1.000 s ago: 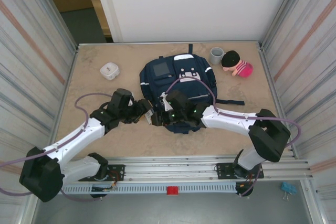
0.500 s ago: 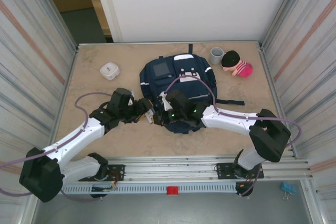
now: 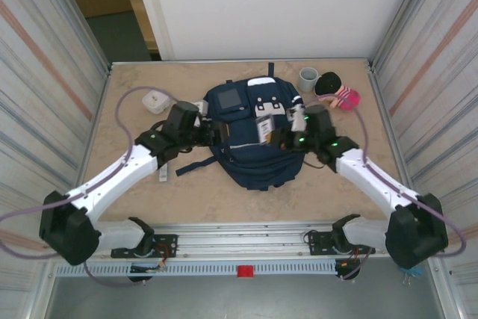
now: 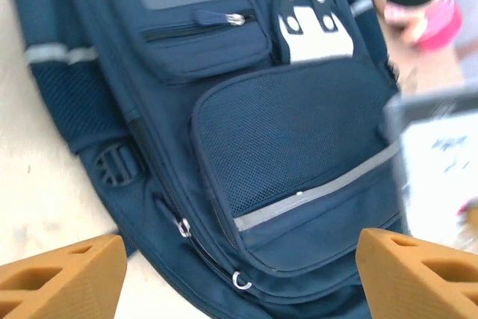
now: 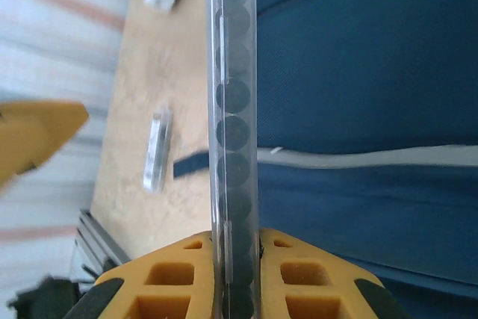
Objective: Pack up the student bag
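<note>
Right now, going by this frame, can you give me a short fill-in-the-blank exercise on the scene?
1. The right tool is ____ on a clear case of dark discs.
2. The left tool, facing the student bag, is ____, with nothing between its fingers.
3. The doll beside the grey cup wears ____.
Missing words: shut; open; pink.

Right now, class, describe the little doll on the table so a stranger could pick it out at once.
Find the navy student bag lying in the middle, then look past its far right corner to the grey cup. The doll lies just right of that cup. Its black hair and pink striped body set it apart from the plain cup.
</note>
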Controlling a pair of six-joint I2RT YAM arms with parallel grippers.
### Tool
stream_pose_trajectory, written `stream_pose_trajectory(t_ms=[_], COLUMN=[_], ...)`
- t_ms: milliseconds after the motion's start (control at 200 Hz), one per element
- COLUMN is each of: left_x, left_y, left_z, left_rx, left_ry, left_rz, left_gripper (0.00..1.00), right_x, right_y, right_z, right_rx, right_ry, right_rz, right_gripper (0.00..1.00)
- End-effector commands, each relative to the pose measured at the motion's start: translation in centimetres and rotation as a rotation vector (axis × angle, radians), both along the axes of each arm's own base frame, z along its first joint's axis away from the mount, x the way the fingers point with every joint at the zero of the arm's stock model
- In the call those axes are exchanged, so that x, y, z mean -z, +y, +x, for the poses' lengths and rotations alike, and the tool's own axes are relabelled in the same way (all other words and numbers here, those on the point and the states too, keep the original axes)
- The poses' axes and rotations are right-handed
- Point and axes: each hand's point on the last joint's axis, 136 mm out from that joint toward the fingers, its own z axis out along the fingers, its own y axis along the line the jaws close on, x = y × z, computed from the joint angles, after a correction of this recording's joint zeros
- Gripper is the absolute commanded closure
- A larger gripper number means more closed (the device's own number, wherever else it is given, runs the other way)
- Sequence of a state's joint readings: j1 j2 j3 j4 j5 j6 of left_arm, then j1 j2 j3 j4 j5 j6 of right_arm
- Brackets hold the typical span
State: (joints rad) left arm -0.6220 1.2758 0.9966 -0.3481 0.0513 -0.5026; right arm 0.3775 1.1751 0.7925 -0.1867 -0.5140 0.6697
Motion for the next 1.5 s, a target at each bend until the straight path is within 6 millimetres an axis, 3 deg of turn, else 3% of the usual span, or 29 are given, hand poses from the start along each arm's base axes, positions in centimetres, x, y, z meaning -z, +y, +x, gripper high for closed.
stream_pose_trajectory(t_ms=[0,185,281,376,546,732,847,922,1042,1142,1208,1368,1493], left_x=[-0.7,2.4,4.5,6.2,7.4,8.7,7.5,7.0,6.4,4.3,2.1,-3.1,-6.6], left_y=[-3.9,-10.0,-12.6,-14.4,-15.5,-13.9,-13.8,-13.6,-13.4,-13.5,-13.5,-12.5,-11.6], left_z=[0.5,0.1,-0.7,-1.3,-0.6,2.5,3.4,3.9,4.3,4.1,4.0,4.2,4.4], left_rx=[0.343,0.713,0.858,0.951,0.951,0.796,0.732,0.699,0.669,0.632,0.605,0.52,0.473], left_ry=[-0.237,-0.368,-0.394,-0.408,-0.405,-0.393,-0.439,-0.461,-0.472,-0.496,-0.509,-0.498,-0.512], left_rz=[0.177,0.362,0.431,0.471,0.483,0.626,0.606,0.59,0.586,0.523,0.451,0.248,0.131], left_gripper=[0.2,0.18,0.14,0.11,0.09,0.12,0.21,0.39,0.55,0.79,0.89,0.98,1.0], right_x=[-0.4,-0.9,-0.9,-0.6,-0.2,-0.1,-0.1,0.0,0.2,0.5,1.0,1.8,1.9], right_y=[-3.4,-9.7,-11.1,-11.2,-11.2,-11.2,-11.3,-11.2,-11.3,-11.6,-12.0,-11.8,-9.9], right_z=[-1.5,-1.0,-1.3,-1.5,-1.6,-1.6,-1.6,-1.7,-1.8,-2.1,-2.2,-2.6,-2.9], right_rx=[-0.008,0.146,0.182,0.183,0.184,0.185,0.187,0.187,0.19,0.2,0.218,0.219,0.172], right_ry=[0.07,0.114,0.12,0.127,0.139,0.14,0.139,0.139,0.141,0.142,0.152,0.193,0.207], right_rz=[0.064,0.16,0.17,0.168,0.172,0.17,0.168,0.168,0.165,0.139,0.127,0.175,0.254], right_gripper=[0.85,0.85,0.84,0.84,0.84,0.84,0.84,0.84,0.84,0.85,0.85,0.85,0.84])
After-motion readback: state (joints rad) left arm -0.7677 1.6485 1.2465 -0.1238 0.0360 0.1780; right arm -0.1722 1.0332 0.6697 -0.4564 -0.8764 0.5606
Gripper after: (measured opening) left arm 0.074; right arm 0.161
